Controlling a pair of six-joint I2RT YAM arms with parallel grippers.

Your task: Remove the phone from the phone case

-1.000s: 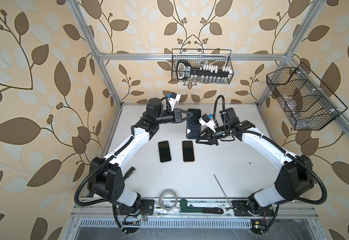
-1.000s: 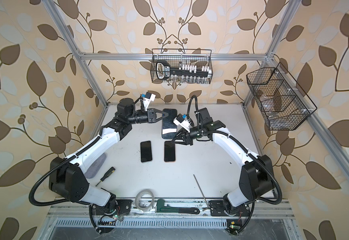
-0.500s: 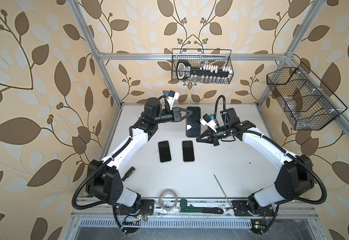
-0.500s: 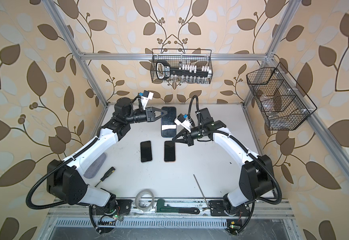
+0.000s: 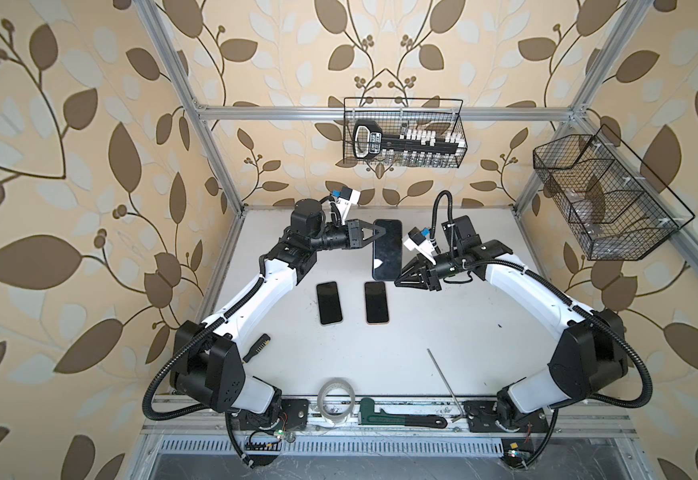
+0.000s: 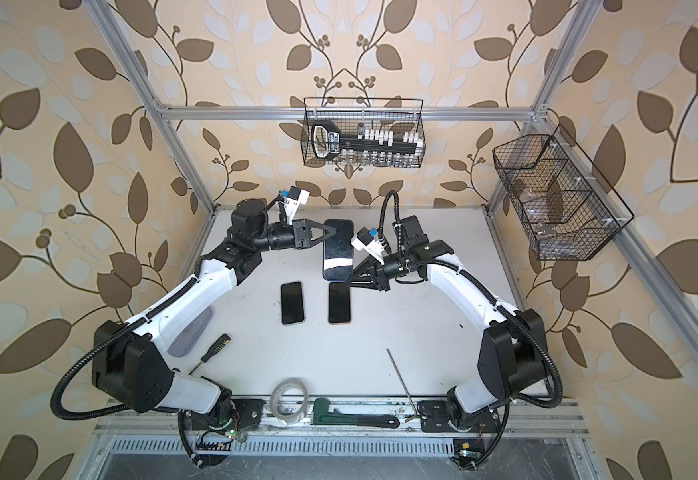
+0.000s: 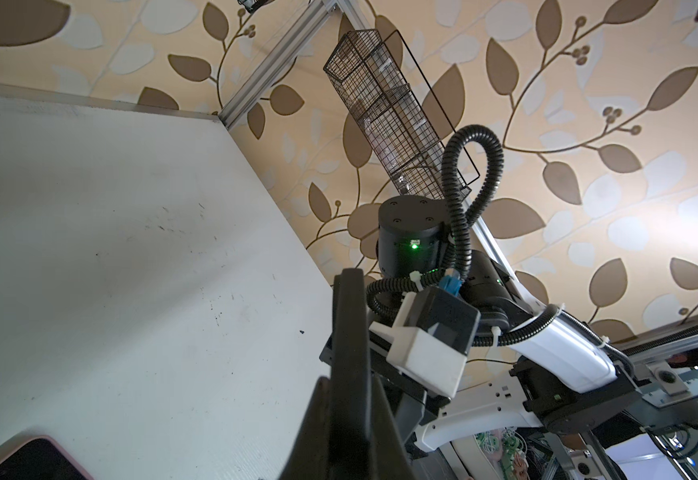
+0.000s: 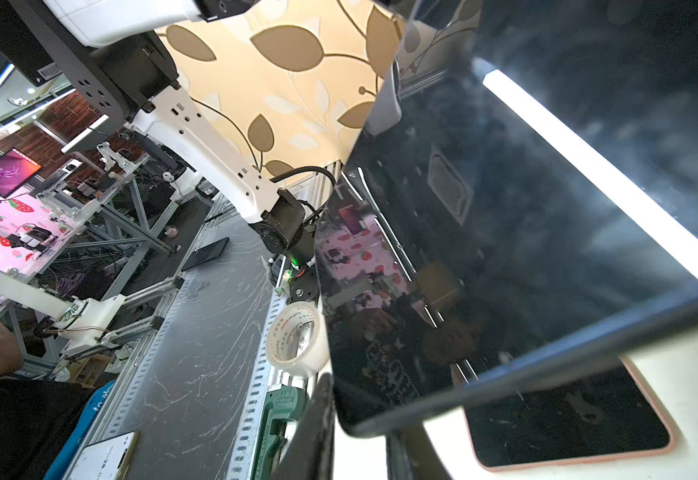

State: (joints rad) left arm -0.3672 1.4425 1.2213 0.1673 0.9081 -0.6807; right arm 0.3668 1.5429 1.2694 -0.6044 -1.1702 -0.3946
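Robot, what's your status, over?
Left fingers pinch the phone at its far corner, lifted. Right fingers at its near corner, grip unclear. Two phones lie below.

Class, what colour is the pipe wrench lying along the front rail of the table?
The pipe wrench has a green head and a black handle, clearest in both top views.

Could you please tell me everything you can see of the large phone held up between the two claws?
The phone is a large black slab with rounded corners; its glossy, smudged screen faces up and mirrors a bright light strip. Its dark side edge, perhaps the case, looks matte. It is lifted above the white table. The left claw pinches its far left edge; its near right corner sits between the right claw's tips.
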